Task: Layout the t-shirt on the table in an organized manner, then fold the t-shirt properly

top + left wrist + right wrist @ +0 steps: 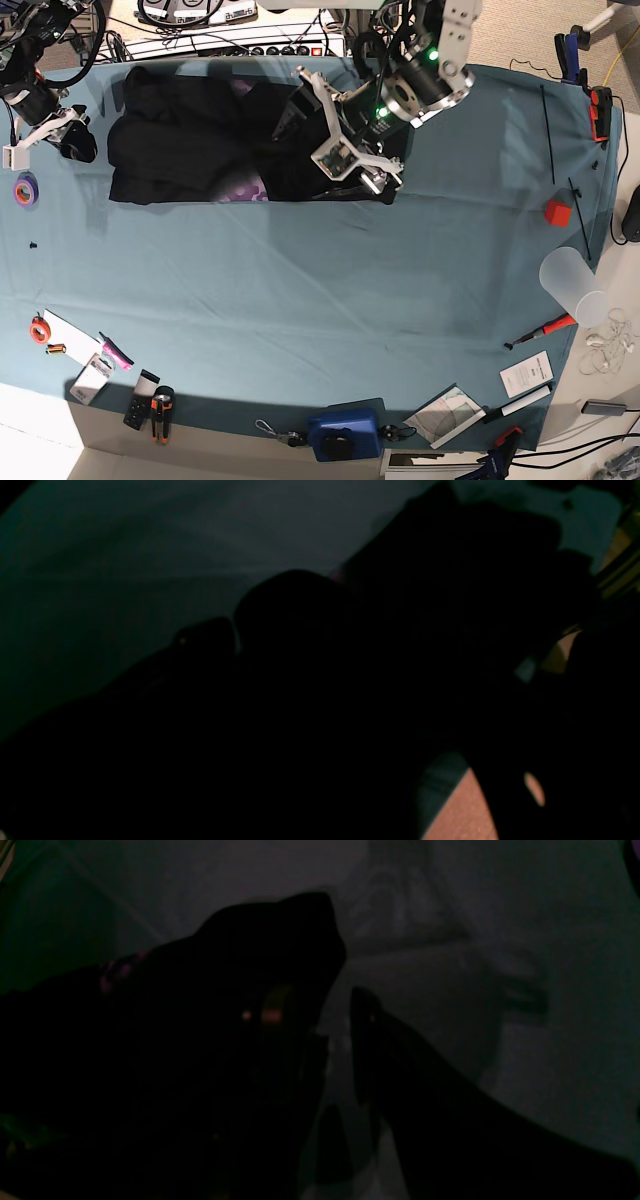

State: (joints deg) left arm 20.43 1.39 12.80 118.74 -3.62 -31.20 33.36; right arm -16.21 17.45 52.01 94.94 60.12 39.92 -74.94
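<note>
The black t-shirt (200,140) lies bunched along the back of the teal table (320,290), with a patch of purple print (245,186) showing at its front edge. My left gripper (383,183) hangs above the shirt's right front corner. In the dark left wrist view its fingers (295,600) are well apart with black cloth (450,580) around them. My right gripper (78,140) is at the shirt's left edge. In the right wrist view its fingers (367,1010) stand apart, with table showing between them and the shirt (225,955) against the left one.
A purple tape roll (25,188) lies at the left edge. A red block (557,212), a clear cup (572,280) and black cables (553,130) are at the right. Small tools (160,410) and a blue device (345,435) line the front edge.
</note>
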